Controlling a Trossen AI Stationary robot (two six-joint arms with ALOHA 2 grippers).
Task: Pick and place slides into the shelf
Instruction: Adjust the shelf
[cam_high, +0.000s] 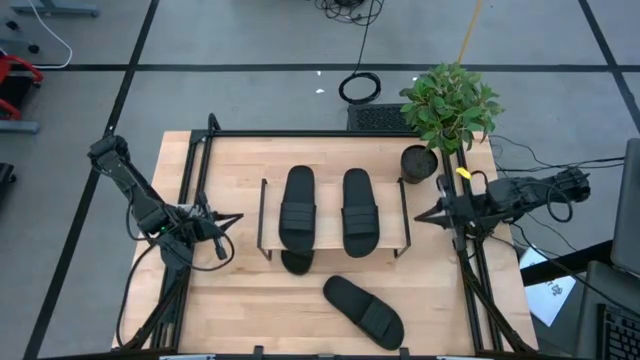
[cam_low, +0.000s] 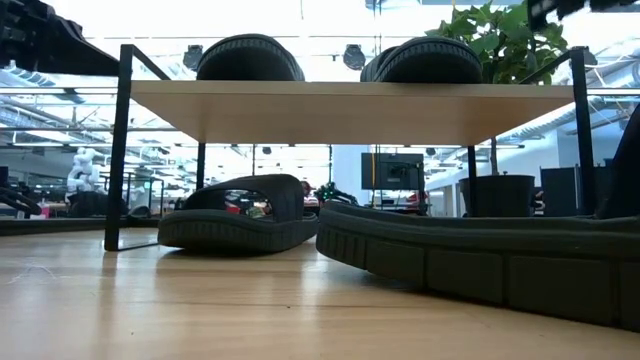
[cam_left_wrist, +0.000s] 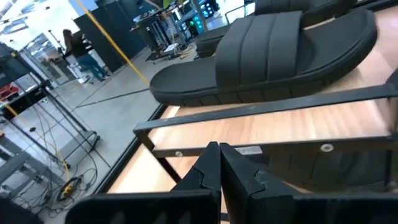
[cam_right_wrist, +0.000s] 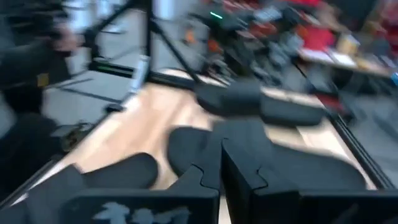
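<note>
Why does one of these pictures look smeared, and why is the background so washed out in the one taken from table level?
Right wrist view: streaked with motion blur, so the slides beyond the right gripper have soft edges. Low view: bright ceiling lights behind the shelf bleach the background, and the nearest slide is dark and slightly out of focus. High view and left wrist view: evenly lit and fairly crisp.

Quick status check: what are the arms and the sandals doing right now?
Both tools shut, empty: left tool, right tool. Two slides on shelf, one under, one loose. Nothing blocking.
</note>
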